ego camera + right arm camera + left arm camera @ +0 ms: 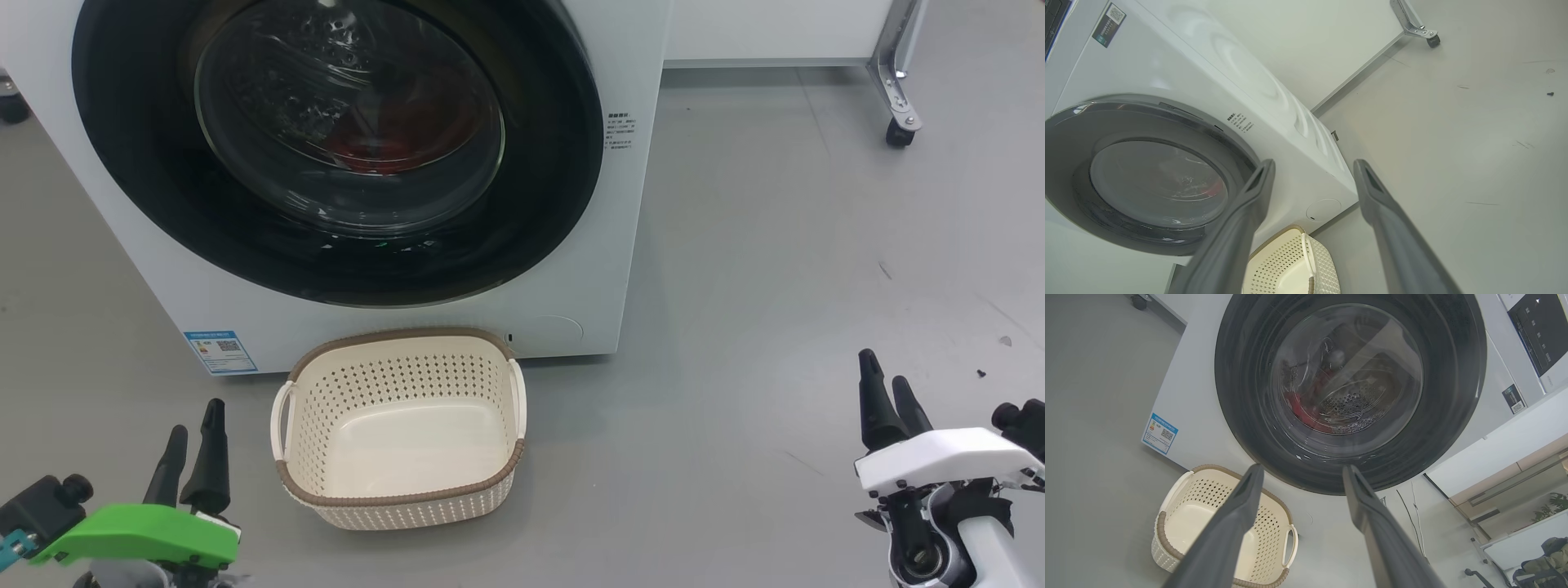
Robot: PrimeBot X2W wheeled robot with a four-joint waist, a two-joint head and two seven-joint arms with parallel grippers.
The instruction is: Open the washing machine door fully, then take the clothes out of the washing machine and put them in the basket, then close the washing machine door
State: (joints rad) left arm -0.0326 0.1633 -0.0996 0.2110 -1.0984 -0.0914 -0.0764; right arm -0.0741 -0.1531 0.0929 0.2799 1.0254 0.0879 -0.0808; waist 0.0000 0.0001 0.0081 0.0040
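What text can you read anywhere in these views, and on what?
Nothing reads clearly.
Blue sticker, washing machine front, lower left: QR code, print too small.
Printed lines right of the washing machine door: too small.
Dark QR sticker and control panel: blurred.

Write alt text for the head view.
A white washing machine with its black door shut, red clothes visible behind the glass. An empty cream basket sits on the floor before it; the left gripper and right gripper are open at the lower corners.
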